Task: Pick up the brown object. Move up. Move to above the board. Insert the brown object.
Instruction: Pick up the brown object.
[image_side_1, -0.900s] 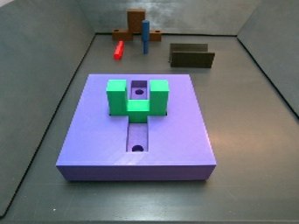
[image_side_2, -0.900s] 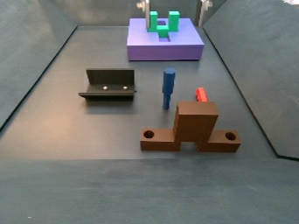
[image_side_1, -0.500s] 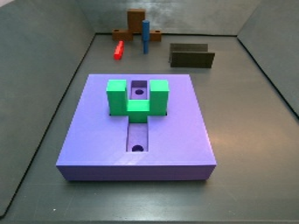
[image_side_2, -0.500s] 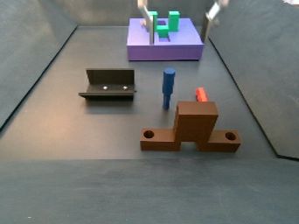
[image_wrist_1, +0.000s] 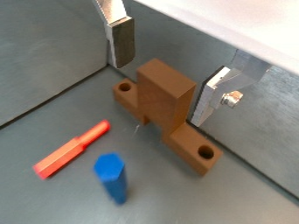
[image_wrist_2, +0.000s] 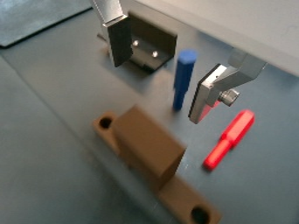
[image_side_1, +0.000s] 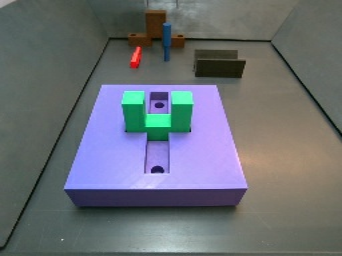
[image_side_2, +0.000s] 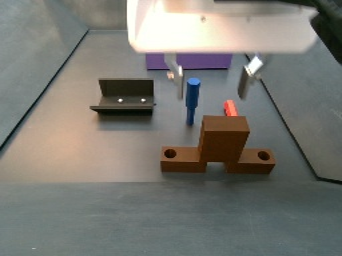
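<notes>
The brown object (image_side_2: 221, 146) rests on the grey floor, a long bar with a raised middle block and a round hole near each end; it shows small at the far end (image_side_1: 156, 24) in a side view. My gripper (image_side_2: 214, 80) hangs open above it and a little toward the board. In a wrist view the raised block (image_wrist_1: 163, 98) lies between the silver fingers (image_wrist_1: 121, 39) without touching them. The purple-blue board (image_side_1: 201, 140) carries a green U-shaped block (image_side_1: 158, 112) over its groove. My gripper's white body hides most of the board (image_side_2: 159, 62) in a side view.
A blue peg (image_side_2: 193, 100) stands upright just beyond the brown object, with a small red stick (image_side_2: 230, 108) lying beside it. The dark fixture (image_side_2: 124, 97) stands to one side. Grey walls enclose the floor. The brown object lies under the open fingers.
My gripper has travelled from above the board toward the brown object and now fills the top of a side view. None of the pieces has moved.
</notes>
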